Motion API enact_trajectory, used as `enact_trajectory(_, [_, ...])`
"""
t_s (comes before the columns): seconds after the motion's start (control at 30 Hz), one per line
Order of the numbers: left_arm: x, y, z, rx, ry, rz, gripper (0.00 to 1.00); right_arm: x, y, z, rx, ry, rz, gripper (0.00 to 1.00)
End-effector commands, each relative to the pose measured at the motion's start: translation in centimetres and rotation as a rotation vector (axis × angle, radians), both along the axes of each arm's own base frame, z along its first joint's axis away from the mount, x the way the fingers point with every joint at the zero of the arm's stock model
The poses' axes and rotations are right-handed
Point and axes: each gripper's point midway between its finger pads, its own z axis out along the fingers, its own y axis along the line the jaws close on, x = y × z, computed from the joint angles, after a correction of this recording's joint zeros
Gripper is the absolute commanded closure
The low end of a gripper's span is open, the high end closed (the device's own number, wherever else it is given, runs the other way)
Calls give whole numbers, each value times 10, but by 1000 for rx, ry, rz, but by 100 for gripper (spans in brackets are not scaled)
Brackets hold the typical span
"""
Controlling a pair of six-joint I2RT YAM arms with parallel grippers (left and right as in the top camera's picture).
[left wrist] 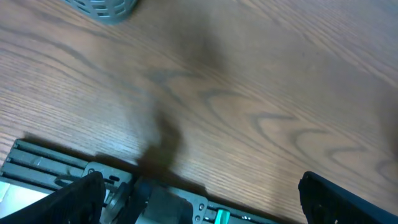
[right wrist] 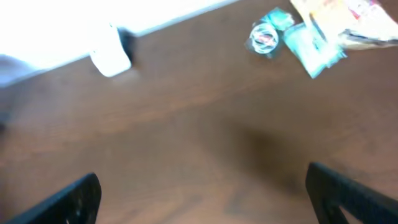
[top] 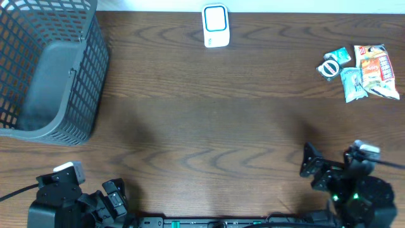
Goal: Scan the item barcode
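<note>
Right gripper (top: 308, 166): jaws spread wide, holding nothing, moving above the near right of the table. Left gripper (top: 114, 193): likewise released and empty.

Snack packets (top: 361, 71): clustered at the far right, well apart from both grippers; the red-and-white packet's (top: 374, 66) long axis runs roughly toward and away from you.

Scanner (top: 215, 26): far centre, upright.

Advice: reach with your right arm, take one packet by an edge, and keep its printed face unobstructed.
</note>
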Motion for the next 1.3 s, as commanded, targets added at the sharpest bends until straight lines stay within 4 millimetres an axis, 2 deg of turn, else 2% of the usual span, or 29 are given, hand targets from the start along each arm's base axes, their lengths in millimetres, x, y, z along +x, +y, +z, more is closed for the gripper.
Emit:
enact_trajectory(0.0, [0,2,1,2,-5,15,2,8,16,-24,-20,-50,112,1])
enact_trajectory(0.17, [0,2,1,2,-5,15,2,23,30,-43,-4,-172,190,1])
enact_trajectory(0.37, [0,2,1,2,-5,15,2,37,36,-56,-13,-281,222,1])
enact_trajectory(0.73, [0,2,1,2,-5,15,2,59,42,-67,-15,-442,250,1])
enact_trajectory(0.97, [0,2,1,2,-5,15,2,60,40,-59,-86,-484,243,1])
enact_trajectory(1.13, [0,2,1,2,-5,15,2,61,31,-74,-99,-418,198,1])
enact_trajectory(1.27, [0,2,1,2,-5,15,2,61,28,-75,-105,-414,181,1])
